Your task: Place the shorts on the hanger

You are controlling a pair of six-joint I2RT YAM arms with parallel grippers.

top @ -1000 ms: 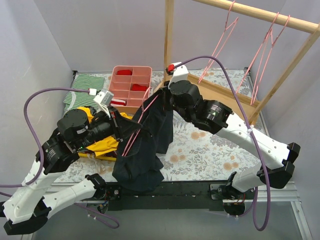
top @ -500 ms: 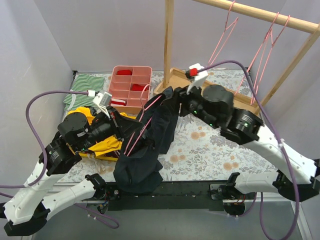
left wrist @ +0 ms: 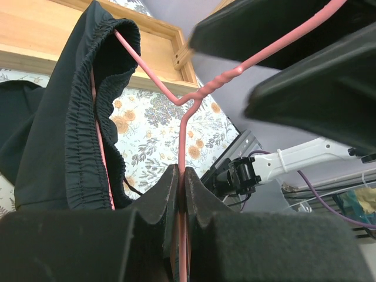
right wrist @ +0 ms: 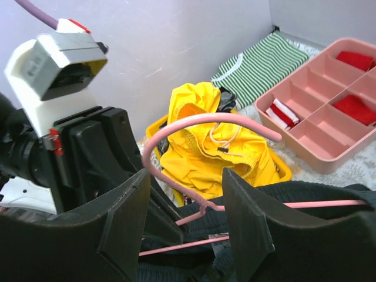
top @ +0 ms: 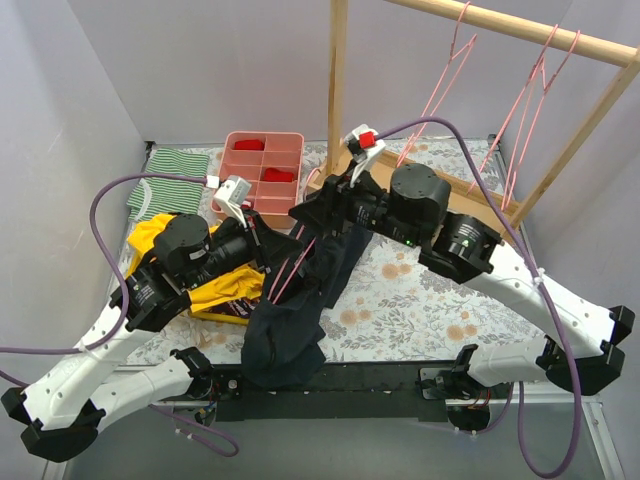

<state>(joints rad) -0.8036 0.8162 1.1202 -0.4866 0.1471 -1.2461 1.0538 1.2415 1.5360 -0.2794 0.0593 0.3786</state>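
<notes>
The dark shorts [top: 285,335] hang limp over a pink hanger [top: 287,275], their elastic waistband [left wrist: 76,135] draped on one hanger arm. My left gripper [top: 268,252] is shut on the hanger's wire [left wrist: 181,141] just below the twisted neck. My right gripper [top: 318,205] is open at the top of the hanger. In the right wrist view its jaws [right wrist: 185,174] stand apart on either side of the hanger's hook [right wrist: 194,122], not touching it. The shorts [right wrist: 264,197] lie just below them.
A wooden rack [top: 520,30] at the back right carries more pink hangers [top: 530,100]. A pink compartment tray [top: 262,170], a green-and-white striped cloth [top: 165,180] and a yellow garment [top: 215,285] in a yellow bin lie to the left.
My right gripper opened, letting go of the top of the shorts, swung right, then came back to the hanger's hook. My left arm shifted right with the hanger and shorts.
</notes>
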